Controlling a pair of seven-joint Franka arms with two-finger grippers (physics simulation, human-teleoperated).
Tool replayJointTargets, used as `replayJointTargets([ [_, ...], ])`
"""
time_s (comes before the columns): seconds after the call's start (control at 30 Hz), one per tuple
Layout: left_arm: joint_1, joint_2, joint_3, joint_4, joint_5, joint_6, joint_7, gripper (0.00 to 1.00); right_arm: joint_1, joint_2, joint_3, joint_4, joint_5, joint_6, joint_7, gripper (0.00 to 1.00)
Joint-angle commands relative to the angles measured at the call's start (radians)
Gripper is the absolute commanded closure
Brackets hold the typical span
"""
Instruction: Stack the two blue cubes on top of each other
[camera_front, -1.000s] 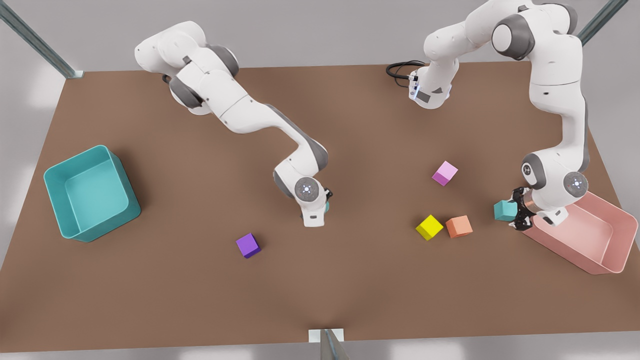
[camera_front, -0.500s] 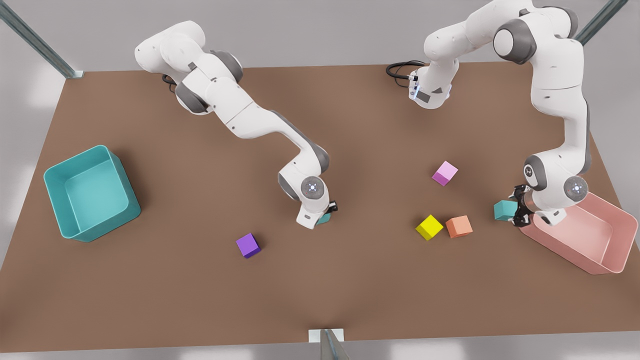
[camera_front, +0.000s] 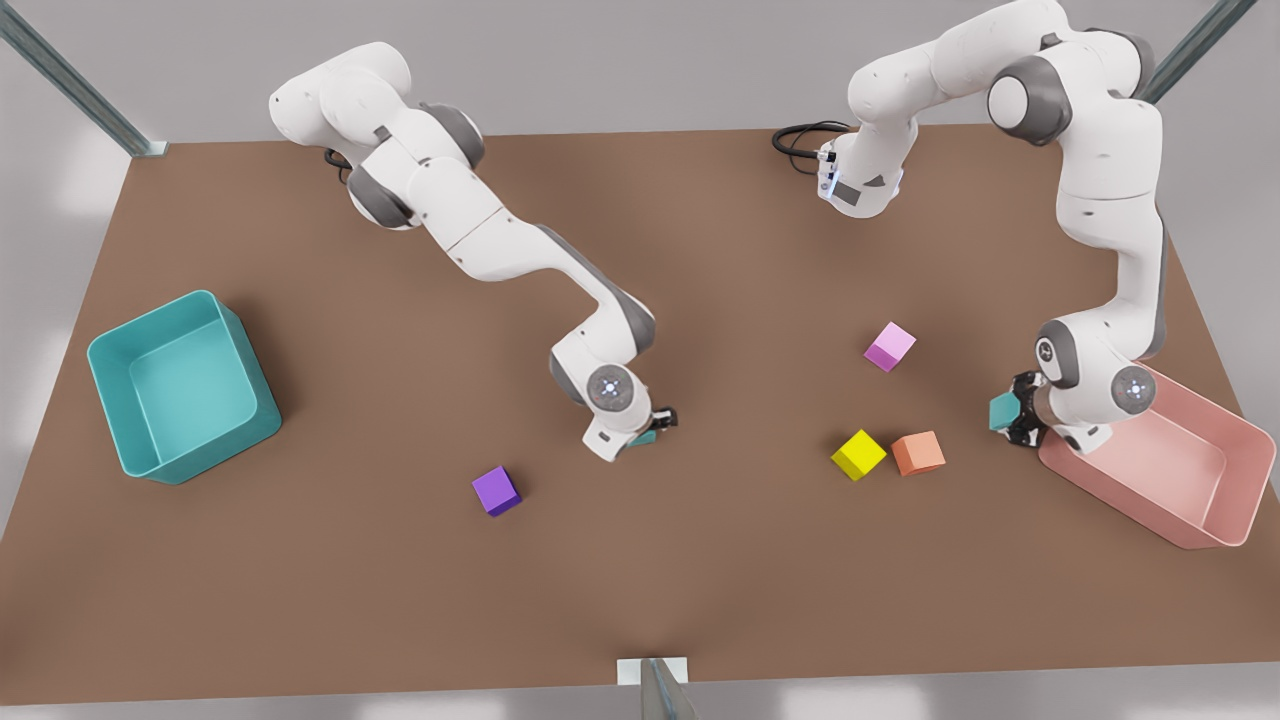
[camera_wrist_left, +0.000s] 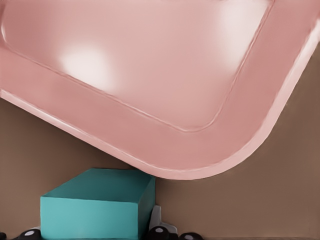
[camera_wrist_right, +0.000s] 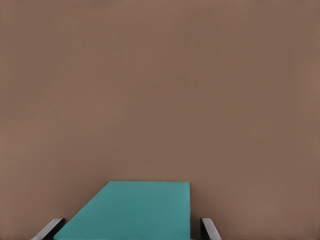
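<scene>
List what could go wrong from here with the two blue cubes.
1. The left gripper has its blue cube right beside the pink bin; moving off, cube or wrist could knock the rim.
2. The right gripper has the other blue cube between its fingers low over the table; the grasp looks near the cube's edge, so it might slip.
3. Both arms carrying cubes toward one stacking spot could collide.

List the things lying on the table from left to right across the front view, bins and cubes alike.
Teal bin → purple cube → teal cube at the right gripper → yellow cube → pink cube → orange cube → teal cube at the left gripper → pink bin.
</scene>
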Motion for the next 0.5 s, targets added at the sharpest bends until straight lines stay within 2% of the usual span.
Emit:
replayJointTargets([
  [0.0, -0.002, -0.007, 0.000, 0.003, -0.002, -0.012, -0.004, 0.49, -0.005, -0.005, 0.000, -0.001, 0.007, -0.017, -0.040, 0.00],
  [0.07, -0.013, -0.056, -0.005, 0.003, -0.011, -0.084, -0.002, 0.49, -0.017, -0.029, 0.000, -0.001, 0.005, -0.049, -0.063, 0.00],
  [0.13, -0.093, -0.173, -0.035, 0.003, -0.085, -0.261, 0.001, 0.49, -0.042, -0.072, 0.003, 0.001, 0.008, -0.120, -0.089, 0.00],
  [0.17, -0.149, -0.198, -0.044, 0.066, -0.143, -0.382, 0.001, 0.48, -0.059, -0.091, 0.008, 0.002, 0.011, -0.135, -0.095, 0.00],
  [0.2, -0.157, -0.184, -0.078, 0.198, -0.192, -0.529, -0.001, 0.48, -0.064, -0.092, 0.009, 0.004, 0.014, -0.135, -0.095, 0.00],
  [0.27, -0.258, -0.153, -0.103, 0.264, -0.185, -0.555, -0.002, 0.48, -0.083, -0.147, 0.008, 0.007, 0.025, -0.137, -0.089, 0.00],
  [0.3, -0.335, -0.101, -0.104, 0.354, -0.202, -0.560, -0.004, 0.48, -0.132, -0.212, 0.003, 0.005, 0.013, -0.200, -0.095, 0.00],
  [0.33, -0.373, -0.077, -0.104, 0.391, -0.235, -0.568, -0.010, 0.48, -0.191, -0.256, 0.000, -0.001, 0.007, -0.285, -0.123, 0.00],
  [0.4, -0.537, -0.012, -0.117, 0.443, -0.237, -0.563, -0.008, 0.47, -0.410, -0.299, -0.003, -0.004, -0.096, -0.602, -0.382, 0.00],
  [0.47, -0.645, 0.037, -0.132, 0.523, -0.241, -0.563, -0.027, 0.47, -0.524, -0.279, -0.058, -0.004, -0.249, -0.596, -0.534, 0.00],
])
